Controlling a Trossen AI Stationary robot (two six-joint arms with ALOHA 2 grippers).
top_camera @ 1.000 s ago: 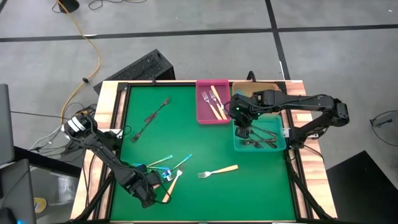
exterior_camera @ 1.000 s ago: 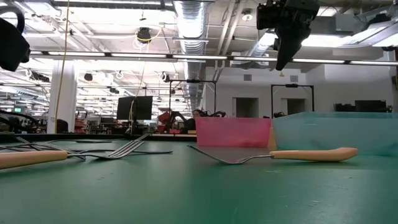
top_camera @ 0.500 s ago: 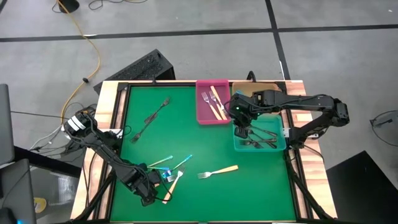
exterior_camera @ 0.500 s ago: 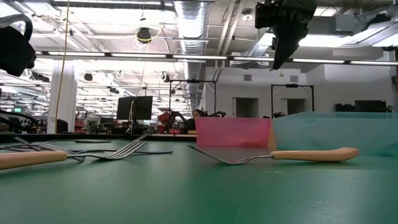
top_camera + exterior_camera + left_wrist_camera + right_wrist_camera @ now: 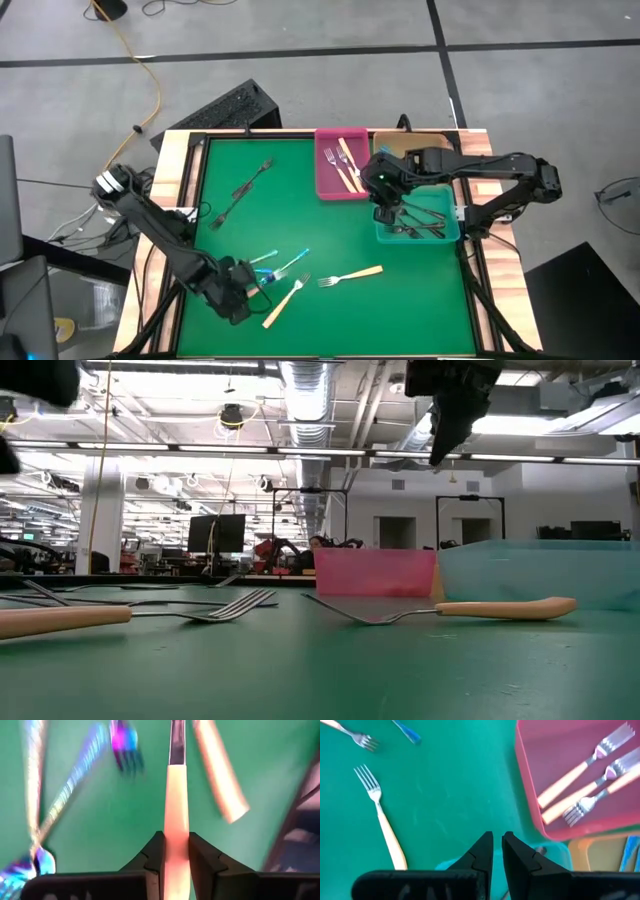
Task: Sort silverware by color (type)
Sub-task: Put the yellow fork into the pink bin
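Note:
My left gripper point(image 5: 252, 284) point(image 5: 176, 837) is near the mat's front left, shut on a tan-handled fork point(image 5: 176, 785). A second tan-handled fork point(image 5: 284, 302) lies flat just beside it, and a third point(image 5: 350, 275) lies to the right. Iridescent blue forks point(image 5: 292, 264) lie next to the left gripper. Two black forks point(image 5: 253, 177) lie at the far left. My right gripper point(image 5: 386, 212) point(image 5: 497, 837) hangs slightly open and empty above the left edge of the teal tray point(image 5: 452, 232). My left gripper pinches the fork's tan handle point(image 5: 176, 847) between its two fingers. The fingers slant down and lie along the handle, which runs on past the fingertips to the metal neck point(image 5: 177, 740). I cannot tell whether the fork is clear of the mat.
A pink tray point(image 5: 322, 165) at the far middle holds tan-handled forks. The teal tray beside it holds black forks. A tan tray point(image 5: 425, 142) stands behind the teal one. Wooden rails frame the green mat point(image 5: 300, 210).
My left gripper has shut on the tan handle and risen, tipping as it went. The tan-handled fork lying beside it has swung, its tines now farther toward the table's right edge.

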